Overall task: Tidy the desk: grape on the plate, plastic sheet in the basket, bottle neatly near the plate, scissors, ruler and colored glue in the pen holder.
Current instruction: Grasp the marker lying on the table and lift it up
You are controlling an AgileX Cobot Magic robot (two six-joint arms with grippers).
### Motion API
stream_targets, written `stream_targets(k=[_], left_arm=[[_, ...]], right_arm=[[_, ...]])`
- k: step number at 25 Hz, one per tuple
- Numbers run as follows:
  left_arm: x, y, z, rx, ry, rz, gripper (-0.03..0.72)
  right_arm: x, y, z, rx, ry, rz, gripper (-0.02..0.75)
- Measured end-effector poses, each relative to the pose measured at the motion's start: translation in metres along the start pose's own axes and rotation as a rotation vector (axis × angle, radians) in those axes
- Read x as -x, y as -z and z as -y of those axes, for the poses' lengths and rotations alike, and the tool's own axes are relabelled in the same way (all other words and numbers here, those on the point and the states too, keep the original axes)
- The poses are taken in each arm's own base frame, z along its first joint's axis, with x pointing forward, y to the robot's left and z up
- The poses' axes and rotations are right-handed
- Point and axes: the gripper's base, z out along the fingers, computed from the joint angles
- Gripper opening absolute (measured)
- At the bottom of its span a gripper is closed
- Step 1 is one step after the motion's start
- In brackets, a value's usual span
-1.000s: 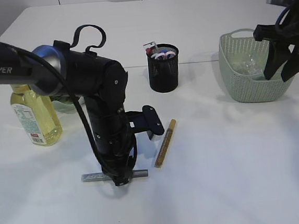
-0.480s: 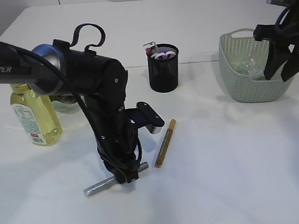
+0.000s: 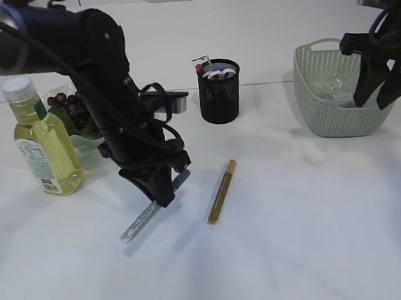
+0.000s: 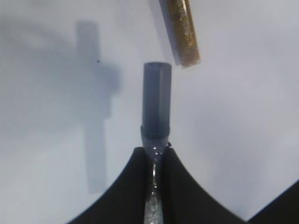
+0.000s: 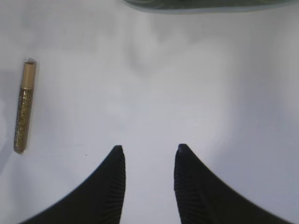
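Observation:
My left gripper is shut on a silver glitter glue tube, which hangs tilted with its lower end near the table. A gold glue tube lies just right of it. The black mesh pen holder holds scissors and a flat grey end, perhaps the ruler. The bottle of yellow liquid stands left, beside grapes on a green plate. My right gripper is open and empty by the basket, where the clear plastic sheet lies.
The basket's rim shows at the top of the right wrist view. The left arm's dark links reach over the plate area. Bare white table lies in front and between the gold tube and the basket.
My left gripper shut on the silver glue tube, then rose and swung back, tilting the tube up off the table. The grapes and the bottle's cap came into view. The right arm stayed still.

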Motion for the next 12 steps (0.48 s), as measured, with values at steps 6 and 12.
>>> stream_targets(k=[6, 12], left_arm=[[-0.007, 0.03, -0.006, -0.04, 0.046, 0.026, 0.033], [-0.018, 0.043, -0.002, -0.014, 0.047, 0.122, 0.033]], right_arm=[[0.0, 0.0, 0.0, 0.0, 0.0, 0.0, 0.295], [0.0, 0.0, 0.0, 0.0, 0.0, 0.0, 0.295]])
